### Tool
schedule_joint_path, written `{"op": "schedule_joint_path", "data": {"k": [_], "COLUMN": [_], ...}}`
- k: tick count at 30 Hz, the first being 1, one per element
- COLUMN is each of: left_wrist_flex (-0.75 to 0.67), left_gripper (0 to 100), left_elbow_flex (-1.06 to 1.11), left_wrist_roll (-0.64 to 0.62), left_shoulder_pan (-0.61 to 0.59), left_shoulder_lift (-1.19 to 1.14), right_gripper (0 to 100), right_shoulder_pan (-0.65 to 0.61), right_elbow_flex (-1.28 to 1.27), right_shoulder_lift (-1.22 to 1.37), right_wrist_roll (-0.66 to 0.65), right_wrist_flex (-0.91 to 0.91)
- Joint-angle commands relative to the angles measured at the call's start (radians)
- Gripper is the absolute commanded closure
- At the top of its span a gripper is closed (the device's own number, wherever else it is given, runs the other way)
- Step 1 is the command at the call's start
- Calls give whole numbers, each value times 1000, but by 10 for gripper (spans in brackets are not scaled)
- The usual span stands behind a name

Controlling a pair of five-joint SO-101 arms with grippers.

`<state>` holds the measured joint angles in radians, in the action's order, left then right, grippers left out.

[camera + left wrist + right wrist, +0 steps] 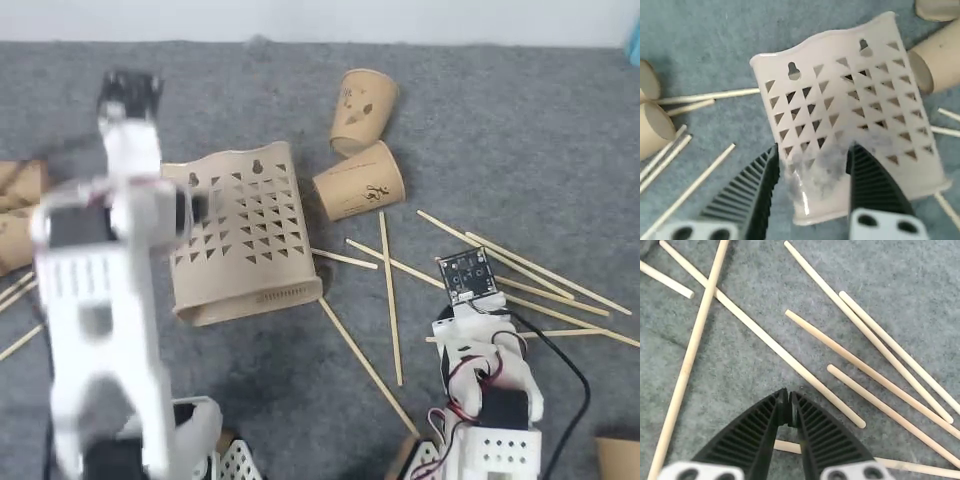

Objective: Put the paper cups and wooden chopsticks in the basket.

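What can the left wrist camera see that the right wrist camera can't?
Left wrist view, not the right wrist view: the basket lying flat, paper cups beside it, and the left gripper open above the basket. Right wrist view, not the left wrist view: the right gripper, shut, with nothing seen between its jaws. Both: wooden chopsticks scattered on the grey mat.
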<state>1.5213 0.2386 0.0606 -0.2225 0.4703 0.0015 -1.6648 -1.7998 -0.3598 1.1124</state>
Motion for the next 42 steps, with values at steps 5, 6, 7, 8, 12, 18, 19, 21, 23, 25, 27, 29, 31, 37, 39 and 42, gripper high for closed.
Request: {"op": "schedule_joint_path", "data": {"k": [5, 6, 7, 8, 12, 18, 19, 21, 23, 25, 27, 29, 31, 37, 39, 42], "left_wrist_flex": [239, 236, 236, 236, 235, 235, 235, 236, 236, 238, 238, 236, 235, 210, 199, 146], "left_gripper": [791, 791, 791, 791, 791, 791, 791, 791, 804, 840, 867, 866, 855, 884, 935, 991], "left_elbow_flex": [-932, -1020, -1096, -1155, -1267, -1340, -1342, -1336, -1308, -1257, -1182, -1121, -1087, -1078, -1081, -1082], "left_wrist_roll": [-152, -164, -170, -164, -72, -31, -28, 9, 57, 118, 166, 180, 183, 153, 114, 71], "left_shoulder_pan": [0, -3, -6, -6, -2, -6, -6, -6, -8, -6, 2, 12, 18, 21, 18, 11], "left_shoulder_lift": [-804, -882, -957, -1019, -1198, -1335, -1349, -1356, -1344, -1303, -1241, -1166, -1092, -979, -1000, -1054], "right_gripper": [987, 987, 987, 987, 987, 987, 987, 987, 987, 987, 987, 987, 987, 987, 987, 987], "right_shoulder_pan": [13, 13, 13, 13, 13, 7, 7, 5, 5, 5, 5, 5, 5, 5, 5, 5], "right_elbow_flex": [-9, -9, -9, -9, -9, -9, -9, -9, -9, -9, -9, -9, -9, -9, -9, -9], "right_shoulder_lift": [-16, -16, -16, -16, -16, -16, -16, -16, -16, -16, -16, -16, -16, -16, -16, -16], "right_wrist_roll": [-17, -17, -17, -17, -17, -17, -17, -17, -17, -17, -17, -17, -17, -17, -17, -17], "right_wrist_flex": [-8, -8, -8, -8, -8, -8, -8, -8, -10, -12, -13, -13, -15, -12, -10, -10]}}
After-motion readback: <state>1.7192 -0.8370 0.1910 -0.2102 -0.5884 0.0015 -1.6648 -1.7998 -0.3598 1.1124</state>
